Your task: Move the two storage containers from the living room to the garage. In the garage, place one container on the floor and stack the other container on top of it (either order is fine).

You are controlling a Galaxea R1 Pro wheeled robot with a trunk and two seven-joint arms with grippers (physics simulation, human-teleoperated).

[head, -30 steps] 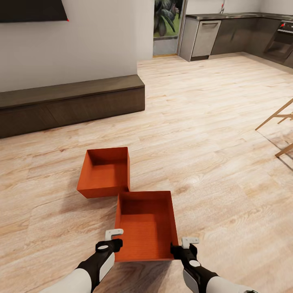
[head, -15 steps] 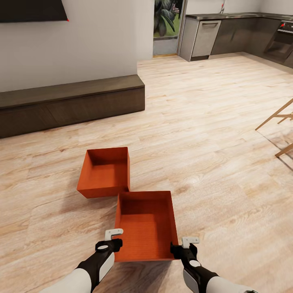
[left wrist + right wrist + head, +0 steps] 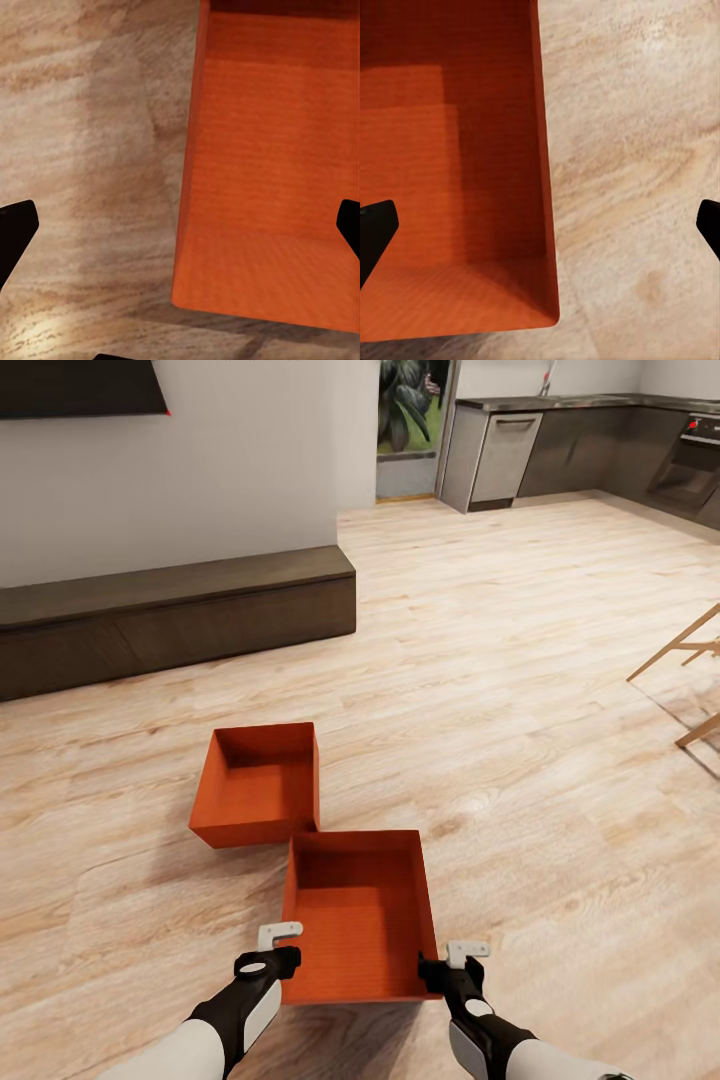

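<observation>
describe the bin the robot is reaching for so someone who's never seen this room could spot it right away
Start at the long dark cabinet along the white wall, then come across the wood floor toward the robot. Two alike orange-red open bins sit there, corners nearly meeting. The one meant is the nearer bin, flanked by the left gripper and right gripper; the farther bin lies closer to the cabinet.

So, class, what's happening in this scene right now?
The robot stands over the nearer storage container on the wood-plank floor. Its left gripper and right gripper, both open, straddle the container's side walls near its closest corners. The second container sits just beyond it, corners nearly meeting.
</observation>
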